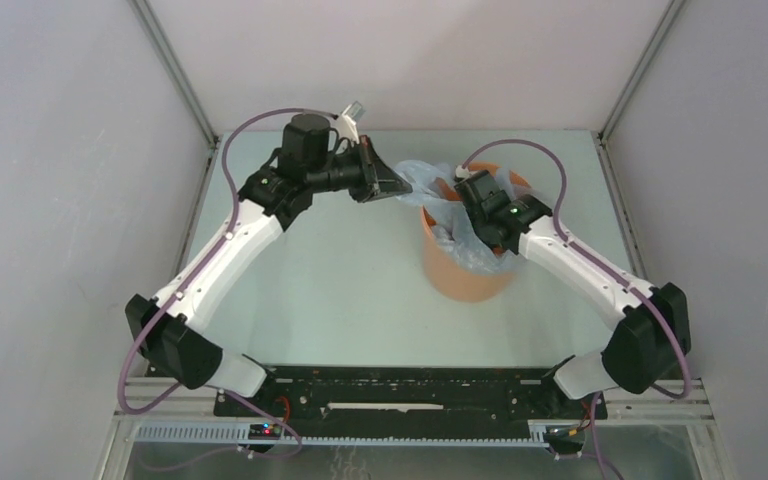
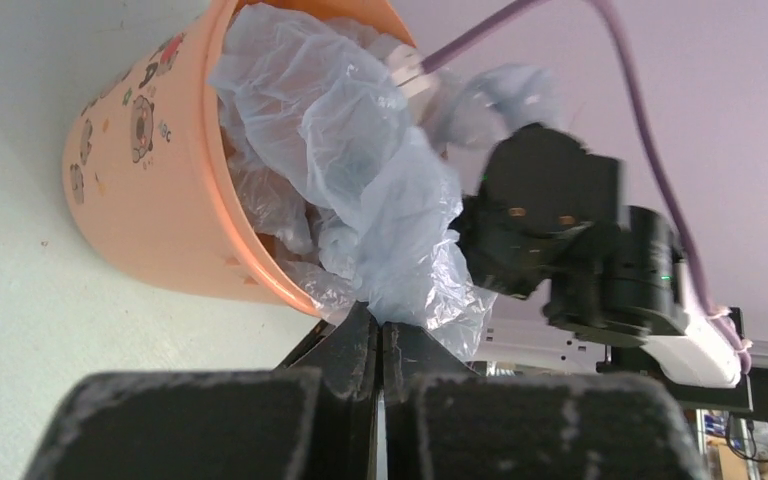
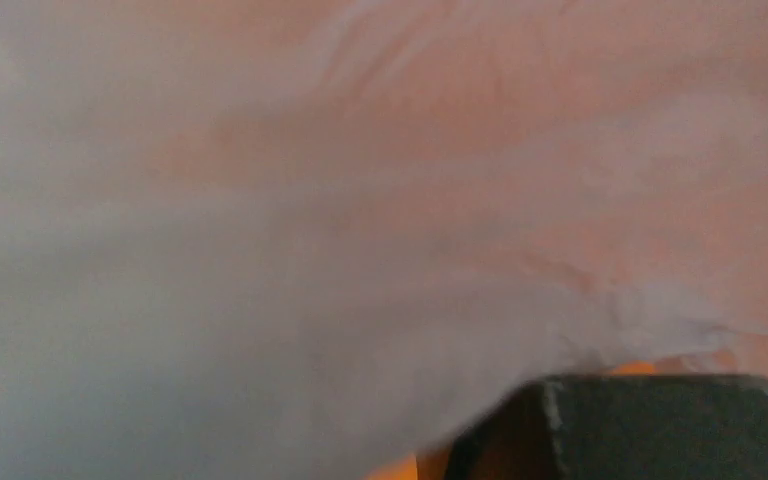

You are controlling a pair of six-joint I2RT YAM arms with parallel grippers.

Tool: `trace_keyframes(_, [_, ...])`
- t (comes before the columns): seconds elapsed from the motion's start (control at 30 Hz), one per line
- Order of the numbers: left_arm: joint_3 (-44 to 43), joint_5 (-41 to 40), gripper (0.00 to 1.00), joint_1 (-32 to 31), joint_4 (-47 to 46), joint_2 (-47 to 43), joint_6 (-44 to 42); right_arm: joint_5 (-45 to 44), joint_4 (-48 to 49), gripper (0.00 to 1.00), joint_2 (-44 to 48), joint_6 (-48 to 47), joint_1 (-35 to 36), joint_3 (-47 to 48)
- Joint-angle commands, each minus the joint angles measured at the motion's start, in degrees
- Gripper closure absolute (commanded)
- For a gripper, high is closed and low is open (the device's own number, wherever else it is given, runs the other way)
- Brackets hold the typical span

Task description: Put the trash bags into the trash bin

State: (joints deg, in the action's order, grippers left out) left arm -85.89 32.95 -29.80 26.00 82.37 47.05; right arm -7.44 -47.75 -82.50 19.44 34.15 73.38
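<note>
Top view: trash bin (image 1: 460, 280) upright on table (image 1: 340, 290), trash bag (image 1: 428, 182) bunched in its mouth and trailing over the far-left rim to the left gripper (image 1: 403, 187); right arm (image 1: 570, 262) reaches down into the bin. Left wrist view: jaws clenched on a fold of the bag just beside the rim. Right wrist view: right gripper (image 3: 650, 425) pressed against blurred film and orange wall, jaw state cannot be told.

A round terracotta-orange trash bin (image 1: 460, 275), printed with small cartoon figures, stands upright on the table (image 1: 340, 300) toward its far edge, right of centre. A crumpled, glossy pale blue-grey trash bag (image 1: 428, 180) fills its mouth, with film spilling over the rim's left side.
</note>
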Motion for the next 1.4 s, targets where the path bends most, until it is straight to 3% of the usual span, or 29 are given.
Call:
trace_keyframes(0.0, [-5.4,-2.7,1.0,0.6,2.9,1.8,-1.7,1.6,10.3,0.69,-3.0,1.0,-1.6,-3.6])
trace_keyframes(0.23, [-6.3,-7.7,1.0,1.2,9.4,4.9,-4.6,1.4,18.8,0.66,-10.5,0.6,-2.5,-5.5])
trace_keyframes(0.43, [-9.0,-5.5,1.0,1.2,8.9,6.6,-5.2,1.1,20.1,0.63,-11.2,0.7,-3.2,-6.7])
trace_keyframes(0.73, [-7.6,-3.0,1.0,1.1,8.7,4.5,-6.5,6.7,2.9,0.28,5.5,1.9,-3.1,5.6])
trace_keyframes(0.9, [-5.0,-2.9,1.0,1.1,7.6,3.7,-6.4,1.3,-6.9,0.22,8.6,2.8,-2.2,14.1])
trace_keyframes(1.03, [-3.9,-3.5,1.0,1.1,6.5,3.3,-6.0,-0.7,-6.7,0.2,11.3,3.3,-2.8,14.7])
trace_keyframes(1.17, [-4.0,-3.9,1.0,1.2,5.9,3.5,-5.4,12.1,-3.8,0.26,13.1,4.7,-5.3,16.0])
trace_keyframes(1.37, [-3.7,-2.3,1.0,0.8,4.6,3.9,-3.8,26.0,2.1,0.21,18.2,10.5,-4.6,21.8])
